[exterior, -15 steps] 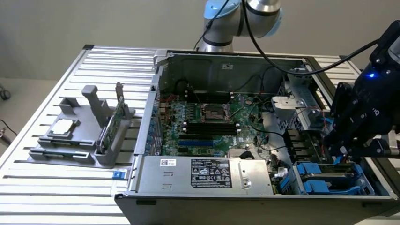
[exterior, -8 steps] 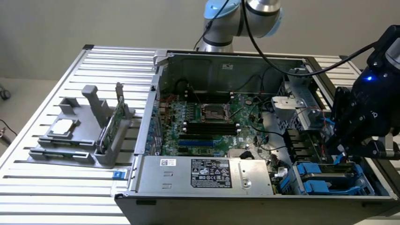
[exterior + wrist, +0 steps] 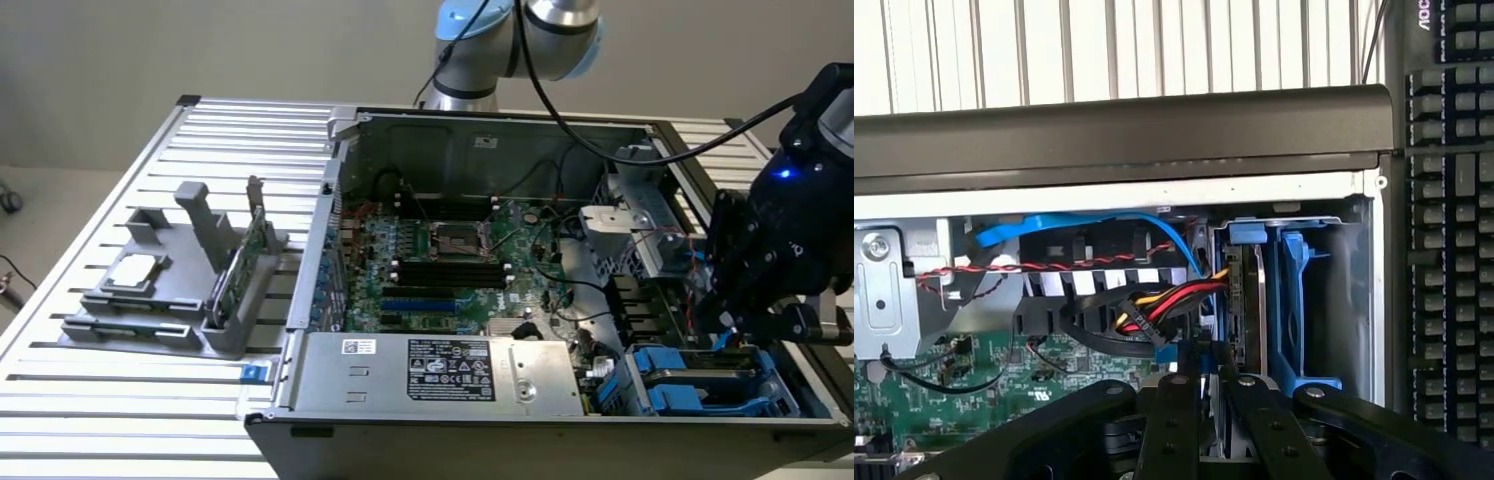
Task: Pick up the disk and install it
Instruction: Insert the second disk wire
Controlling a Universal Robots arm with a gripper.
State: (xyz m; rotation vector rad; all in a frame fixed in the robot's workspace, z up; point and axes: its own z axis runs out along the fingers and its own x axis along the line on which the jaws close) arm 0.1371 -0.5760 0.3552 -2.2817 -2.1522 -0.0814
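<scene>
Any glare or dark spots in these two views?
Exterior view: even light, the tool a dark silhouette with a small blue LED, the disk bay dim. Wrist view: the slatted table behind the case is washed out bright, the case interior shadowed.

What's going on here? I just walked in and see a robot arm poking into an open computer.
The arm's gripper is down at the drive bay in the corner of the open computer case, on the exterior view's right. Its fingers are closed narrowly beside the disk, which stands on edge in its blue carrier inside the bay, next to a bundle of coloured cables. Over on the exterior view's left, a grey stand holds a small silver chip and a green card.
</scene>
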